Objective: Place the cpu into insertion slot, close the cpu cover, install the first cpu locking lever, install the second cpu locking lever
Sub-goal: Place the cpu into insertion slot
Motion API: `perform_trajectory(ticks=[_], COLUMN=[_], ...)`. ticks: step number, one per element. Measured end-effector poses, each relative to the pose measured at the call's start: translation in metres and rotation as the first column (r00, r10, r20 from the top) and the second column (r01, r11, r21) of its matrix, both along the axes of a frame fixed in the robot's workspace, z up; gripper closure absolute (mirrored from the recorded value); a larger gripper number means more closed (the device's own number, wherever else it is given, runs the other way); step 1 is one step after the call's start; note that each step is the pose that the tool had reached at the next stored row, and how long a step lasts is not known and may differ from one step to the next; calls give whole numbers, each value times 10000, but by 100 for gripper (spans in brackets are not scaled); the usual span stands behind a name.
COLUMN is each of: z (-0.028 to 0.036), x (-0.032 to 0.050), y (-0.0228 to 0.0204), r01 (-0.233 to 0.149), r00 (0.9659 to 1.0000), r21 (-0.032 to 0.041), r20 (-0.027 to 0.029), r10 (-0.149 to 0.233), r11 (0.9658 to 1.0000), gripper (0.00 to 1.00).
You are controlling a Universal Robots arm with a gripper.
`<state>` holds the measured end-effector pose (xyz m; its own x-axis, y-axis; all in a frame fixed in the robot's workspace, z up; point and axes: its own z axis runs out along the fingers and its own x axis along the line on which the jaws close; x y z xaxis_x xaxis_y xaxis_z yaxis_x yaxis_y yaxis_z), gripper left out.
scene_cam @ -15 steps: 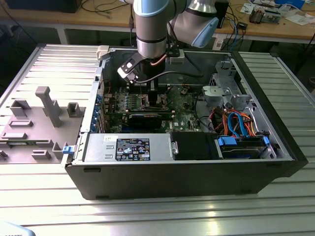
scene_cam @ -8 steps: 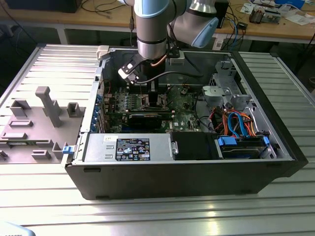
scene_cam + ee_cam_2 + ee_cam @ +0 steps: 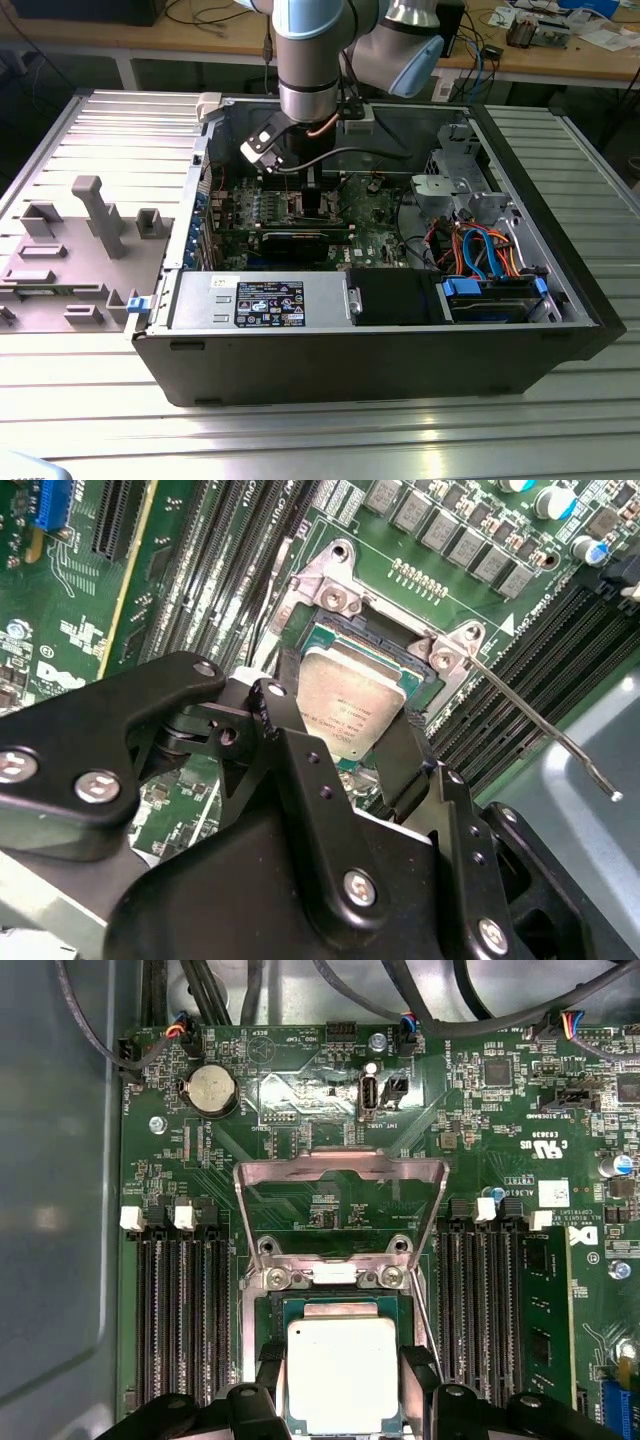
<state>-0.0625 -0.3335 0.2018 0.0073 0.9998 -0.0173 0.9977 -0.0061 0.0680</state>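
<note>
1. The computer case (image 3: 380, 360) lies open on the ribbed metal worktop (image 3: 300, 430). The arm (image 3: 310, 60) reaches down into it near the case's rear wall.
2. The green circuit board (image 3: 480, 1140) covers the case floor under the arm. In the exterior view the arm hides the socket area.
3. The gripper (image 3: 345, 720) hangs directly over the insertion slot (image 3: 320, 1307). Its black fingers (image 3: 268, 1370) are drawn in against two opposite edges of the cpu (image 3: 343, 1360), pinching it between them.
4. The cpu lies flat, metal top up, over the slot's dark centre. Its near edge shows between the fingers in the second wrist view, but it cannot be told whether the chip is fully seated.
5. The cpu cover (image 3: 340, 1163) is swung open. It stands up from its hinge at the slot's far rim, with the board visible through its window.
6. One locking lever (image 3: 540, 723) is released and angles away from a slot corner, out across the memory slots (image 3: 180, 1320).
7. Memory slots flank the insertion slot on both sides, just beside the fingers.
</note>
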Motion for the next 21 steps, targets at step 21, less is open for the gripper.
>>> perform_trajectory(ticks=[21], z=[-31], x=[-20], y=[21], r01=[47], r00=[10000], r21=[4], r20=[1], r10=[-47], r11=[10000], gripper=[38])
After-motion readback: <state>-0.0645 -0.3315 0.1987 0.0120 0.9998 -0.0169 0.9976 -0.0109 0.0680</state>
